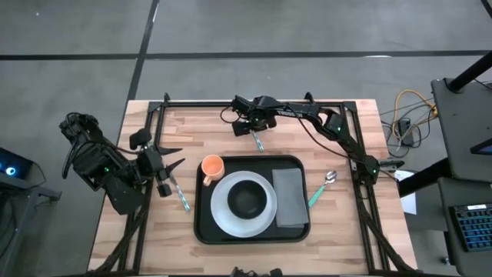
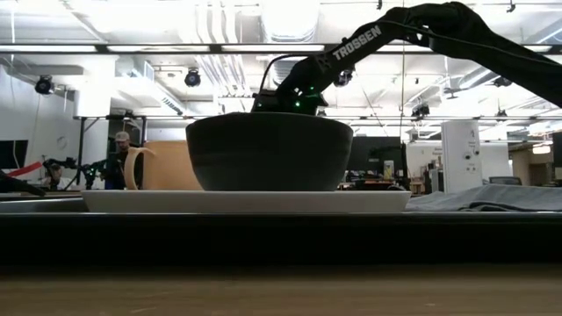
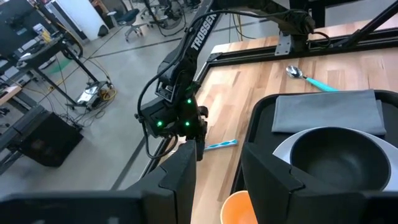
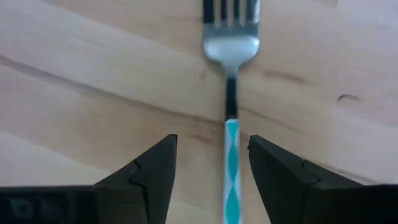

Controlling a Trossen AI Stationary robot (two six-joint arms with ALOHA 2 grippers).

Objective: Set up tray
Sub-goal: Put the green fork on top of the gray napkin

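Note:
The large black tray lies mid-table and carries a white plate with a black bowl, a grey folded napkin and an orange cup. A fork with a teal handle lies flat on the wood beyond the tray's far rim. My right gripper hovers over it, open, one finger on each side of the handle without touching. My left gripper waits open at the tray's left, facing the cup. In the low view the bowl blocks the fork.
A teal-handled spoon lies on the table right of the tray. Another teal-handled utensil lies left of the tray, near my left gripper. Black frame rails border the table. A person stands far off in the room.

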